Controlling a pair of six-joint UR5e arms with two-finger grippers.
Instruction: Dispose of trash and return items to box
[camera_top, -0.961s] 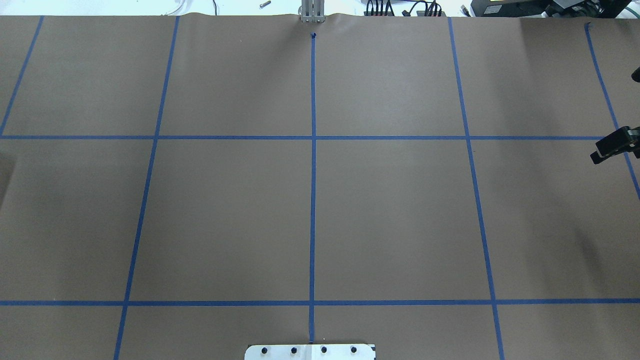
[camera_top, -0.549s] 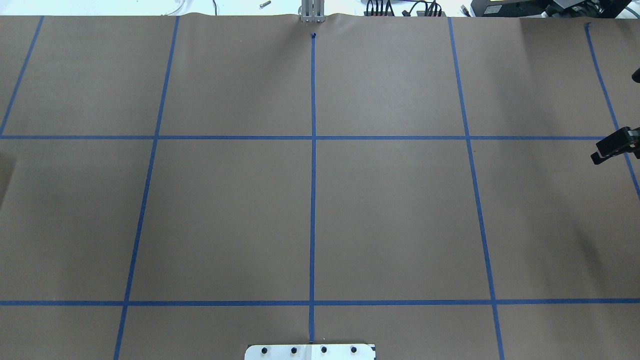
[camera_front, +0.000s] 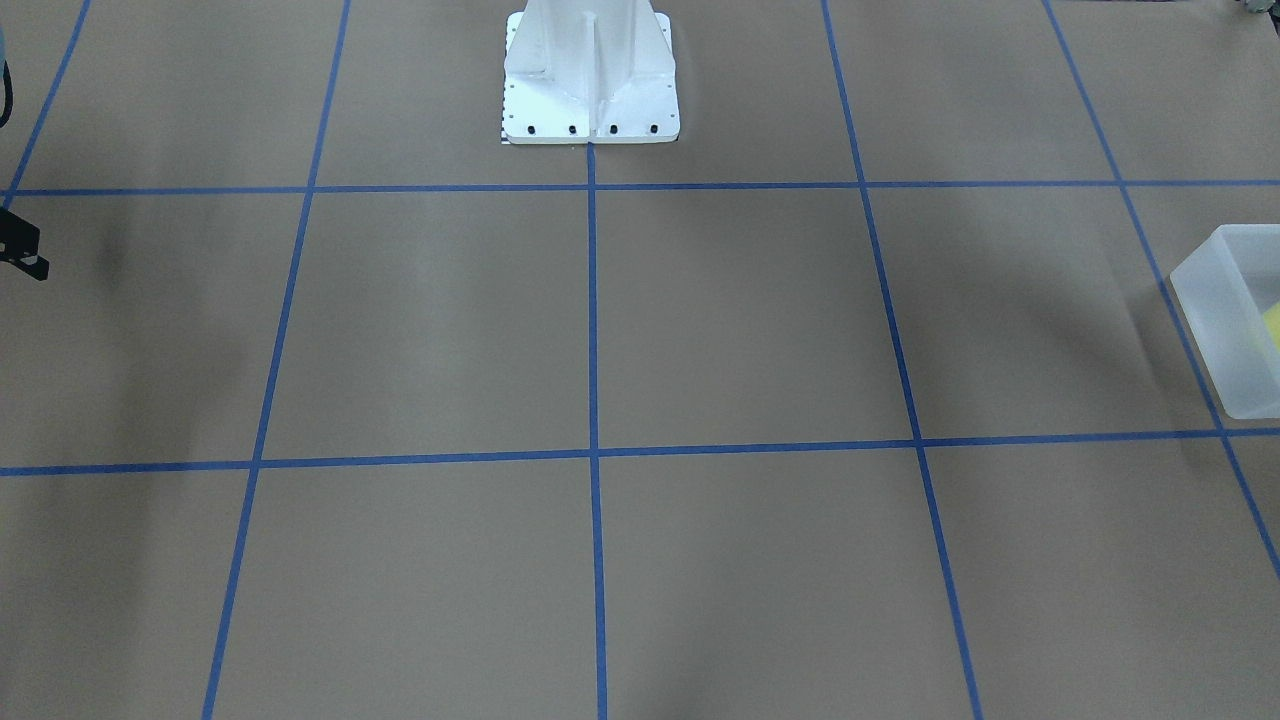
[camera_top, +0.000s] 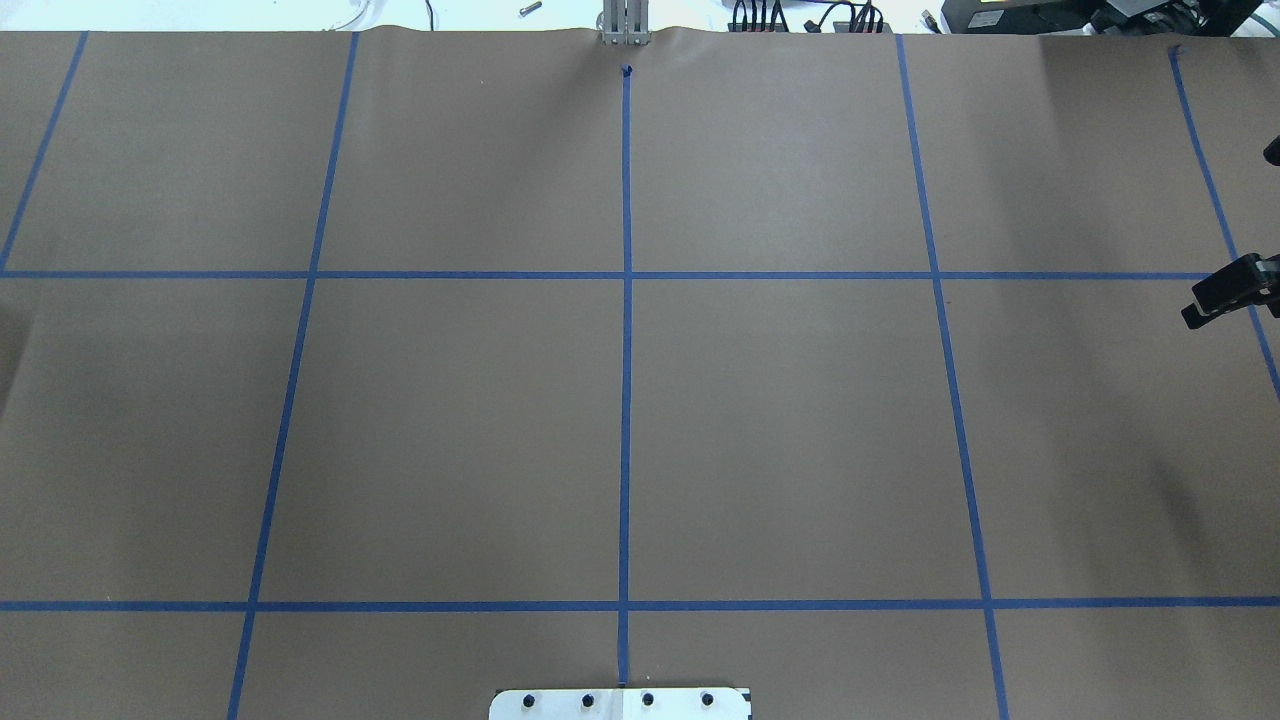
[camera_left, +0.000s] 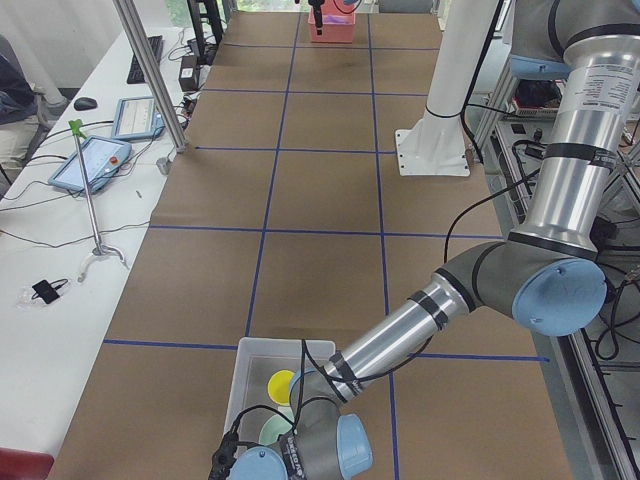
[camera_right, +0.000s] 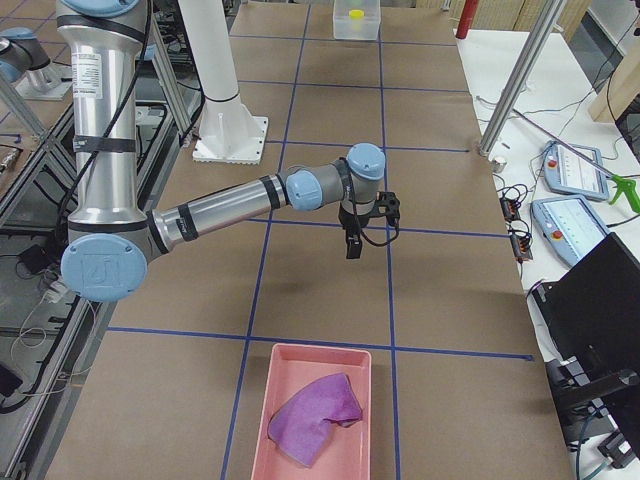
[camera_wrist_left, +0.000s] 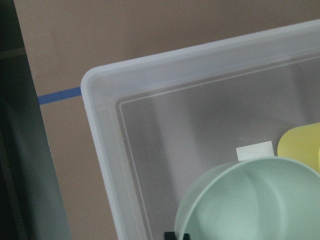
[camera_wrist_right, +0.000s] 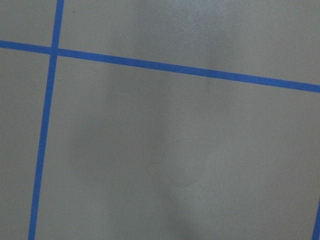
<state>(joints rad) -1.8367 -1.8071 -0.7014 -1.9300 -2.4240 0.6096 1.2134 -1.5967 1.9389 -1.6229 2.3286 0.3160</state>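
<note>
The frosted-white box (camera_wrist_left: 100, 130) stands at the table's left end, also seen in the front view (camera_front: 1225, 330) and the exterior left view (camera_left: 250, 365). The yellow cup (camera_wrist_left: 300, 145) stands inside it (camera_left: 283, 383). The mint-green bowl (camera_wrist_left: 250, 200) is inside the box's outline, close under the left wrist camera. My left gripper (camera_wrist_left: 176, 235) shows only as black fingertips at the bowl's rim and looks shut on it. My right gripper (camera_top: 1215, 302) hangs open and empty over bare paper near the table's right end (camera_right: 352, 243).
A pink tray (camera_right: 310, 349) with a purple cloth (camera_right: 315, 415) in it sits at the right end. The white robot base (camera_front: 590, 100) stands at the near middle edge. Tablets and cables lie on the side bench (camera_left: 95, 160).
</note>
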